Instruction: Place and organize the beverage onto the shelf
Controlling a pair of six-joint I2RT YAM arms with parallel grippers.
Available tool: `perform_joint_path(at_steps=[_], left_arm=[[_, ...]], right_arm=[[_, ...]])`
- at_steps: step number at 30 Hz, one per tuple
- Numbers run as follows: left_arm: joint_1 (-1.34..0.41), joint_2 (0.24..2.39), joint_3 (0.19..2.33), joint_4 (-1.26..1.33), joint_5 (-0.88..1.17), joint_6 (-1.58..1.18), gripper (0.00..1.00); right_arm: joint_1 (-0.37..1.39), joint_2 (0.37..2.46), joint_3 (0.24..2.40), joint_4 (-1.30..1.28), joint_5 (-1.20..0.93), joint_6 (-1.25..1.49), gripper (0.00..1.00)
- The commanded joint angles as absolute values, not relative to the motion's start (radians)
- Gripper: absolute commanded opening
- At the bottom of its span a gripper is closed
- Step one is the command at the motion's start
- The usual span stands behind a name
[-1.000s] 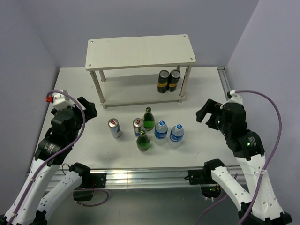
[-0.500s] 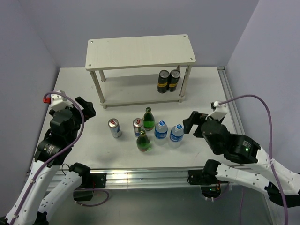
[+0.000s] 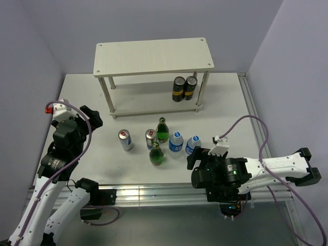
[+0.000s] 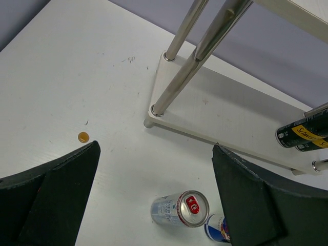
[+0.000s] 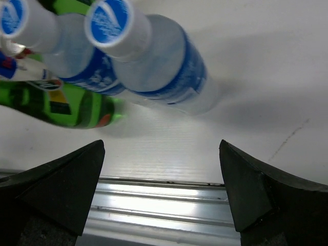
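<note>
The shelf [image 3: 154,57] stands at the back, with two black cans [image 3: 184,88] at the right of its lower board. In front of it on the table stand two silver cans [image 3: 125,139], two green bottles [image 3: 157,154] and two water bottles [image 3: 192,145]. My left gripper [image 3: 92,117] is open and empty, left of the group; its wrist view shows a silver can [image 4: 180,208] between the open fingers, below the gripper [image 4: 155,148]. My right gripper [image 3: 197,157] is open and empty, low by the front edge, just before the right water bottle [image 5: 154,61]; in the right wrist view the gripper [image 5: 161,143] holds nothing.
An aluminium rail [image 5: 164,215] runs along the table's front edge under the right gripper. Purple walls close in the left, back and right. A small orange dot [image 4: 83,137] lies on the table left of the shelf's front left leg [image 4: 177,82].
My right arm has swung down and left from the right side to the front edge, close in front of the right water bottle. My left arm has shifted slightly left. The drinks have not moved.
</note>
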State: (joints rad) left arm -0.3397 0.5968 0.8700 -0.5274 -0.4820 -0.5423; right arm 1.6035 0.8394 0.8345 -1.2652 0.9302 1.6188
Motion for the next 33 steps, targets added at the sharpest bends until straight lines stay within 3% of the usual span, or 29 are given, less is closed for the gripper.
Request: perform_joint_path(at_steps=[1,7,17,25,33], left_arm=[[-0.333,0.580,0.868,-0.486,-0.462,-0.523,0.98],[-0.327,0.580,0.865,-0.474,-0.443,-0.515,0.98],[-0.310,0.572,0.859,-0.462,-0.425,-0.506,0.98],[-0.304,0.566,0.857,-0.462,-0.422,-0.503,0.98],[-0.302,0.568,0.857,-0.457,-0.414,-0.494,0.99]], right_arm=[[1.614,0.796,0.760,-1.361,0.976,1.847,1.00],[1.611,0.732,0.539,-1.114,0.985,1.795,1.00],[1.589,0.753,0.489,-0.962,1.123,1.737,1.00],[1.356,0.733,0.411,-0.600,1.040,1.326,1.00],[1.195,0.781,0.382,-0.370,0.986,1.134,1.00]])
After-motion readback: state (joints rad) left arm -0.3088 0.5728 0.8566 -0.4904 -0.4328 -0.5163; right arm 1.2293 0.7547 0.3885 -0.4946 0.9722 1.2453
